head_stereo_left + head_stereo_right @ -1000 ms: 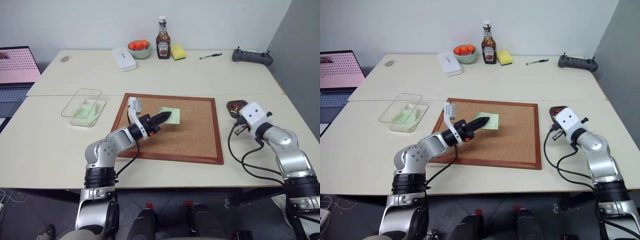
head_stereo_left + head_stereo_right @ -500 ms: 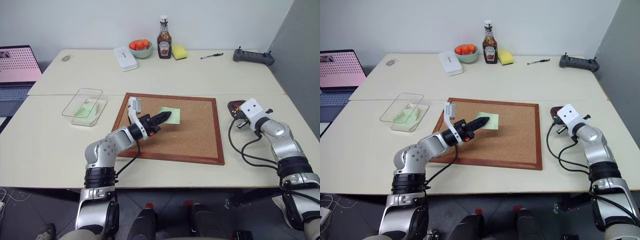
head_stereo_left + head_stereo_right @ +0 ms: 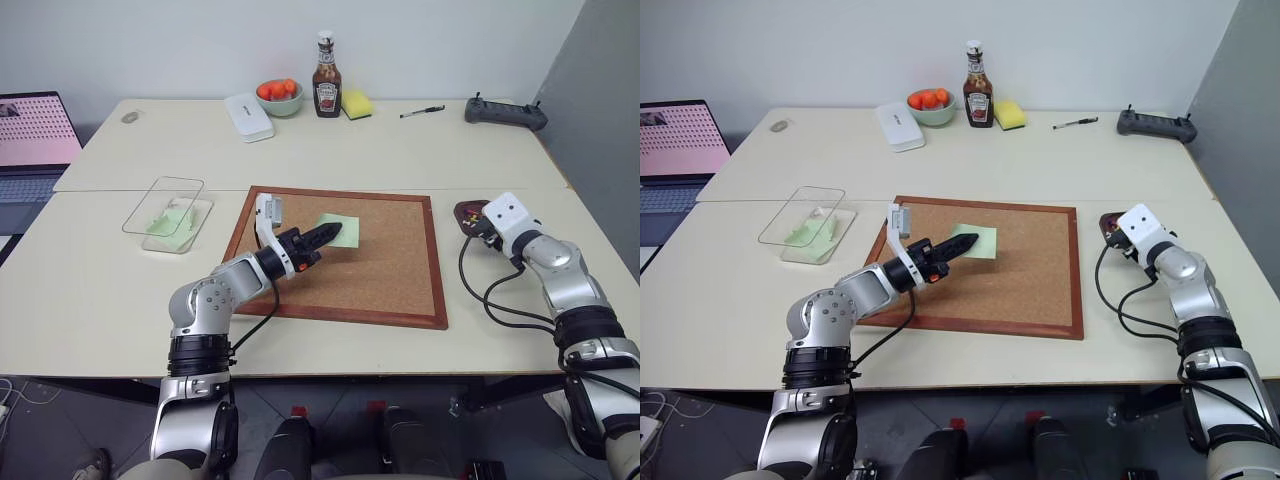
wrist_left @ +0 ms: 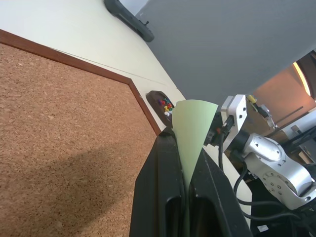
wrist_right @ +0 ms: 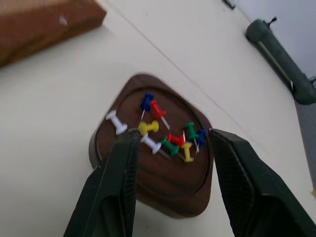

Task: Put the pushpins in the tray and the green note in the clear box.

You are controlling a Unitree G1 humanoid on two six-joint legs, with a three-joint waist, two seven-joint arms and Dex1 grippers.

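The green note (image 4: 192, 123) is a pale green slip pinched upright in my shut left gripper (image 3: 330, 235), which hovers over the cork board (image 3: 380, 270). The note (image 3: 342, 228) sticks out past the fingertips. The clear box (image 3: 168, 212) lies to the left of the board with something pale green inside. My right gripper (image 5: 173, 137) is open, its fingers (image 5: 116, 187) straddling the tray (image 5: 163, 185), a dark brown dish. Several pushpins (image 5: 148, 127) in red, yellow, blue, green and white lie in it. The tray (image 3: 468, 212) sits just right of the board.
At the back of the table stand a white case (image 3: 248, 117), a bowl of oranges (image 3: 279, 96), a ketchup bottle (image 3: 326, 78) and a yellow sponge (image 3: 356, 104). A pen (image 3: 421, 112) and a black controller (image 3: 505, 112) lie at the back right. A laptop (image 3: 30, 140) is at the left edge.
My right hand has reached forward until it stands over the tray. The left arm and the green note have stayed where they were.
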